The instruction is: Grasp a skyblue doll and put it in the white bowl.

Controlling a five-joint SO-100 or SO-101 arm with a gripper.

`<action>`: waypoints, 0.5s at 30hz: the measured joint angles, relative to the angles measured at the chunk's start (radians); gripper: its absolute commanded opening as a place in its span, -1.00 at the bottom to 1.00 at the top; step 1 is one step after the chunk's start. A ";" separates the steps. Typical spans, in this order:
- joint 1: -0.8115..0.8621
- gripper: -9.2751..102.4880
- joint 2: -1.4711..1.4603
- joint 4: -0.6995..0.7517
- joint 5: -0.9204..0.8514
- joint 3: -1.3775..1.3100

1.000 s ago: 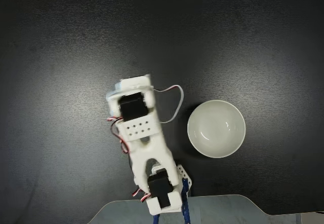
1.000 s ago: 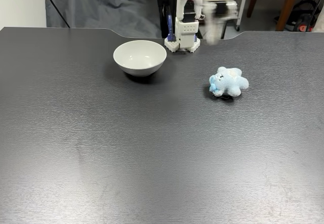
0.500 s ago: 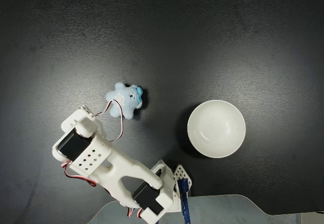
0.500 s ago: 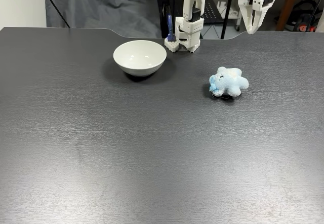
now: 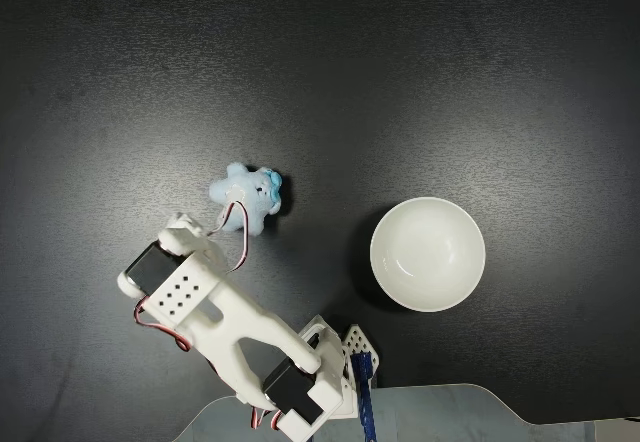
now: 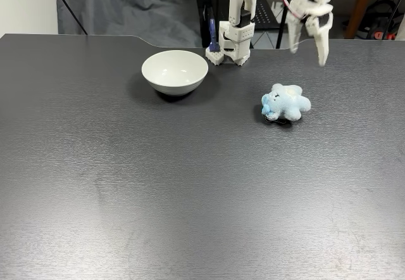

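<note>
The skyblue doll (image 6: 286, 102) lies on the dark table, right of the white bowl (image 6: 174, 81) in the front fixed view. My gripper (image 6: 307, 53) hangs open just above and behind the doll, fingers pointing down, holding nothing. From above, the doll (image 5: 248, 197) sits left of the bowl (image 5: 390, 230), which is empty. The white arm (image 5: 200, 302) reaches from the bottom edge toward the doll, and its wrist end almost meets the doll's lower edge. The fingers are hidden under the wrist there.
The arm's base (image 6: 231, 42) stands at the table's far edge, just right of the bowl. A grey cloth (image 6: 120, 11) hangs behind the table. Wide bare tabletop (image 6: 190, 191) spreads in front of doll and bowl.
The arm swung off from above the doll toward the side, uncovering it, then came back in toward it. The gripper has dropped lower and spread its fingers wider.
</note>
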 measured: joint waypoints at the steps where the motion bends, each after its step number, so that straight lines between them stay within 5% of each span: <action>1: 0.009 0.50 0.000 0.000 -0.005 0.017; 15: 0.189 0.54 0.000 0.000 -0.009 0.023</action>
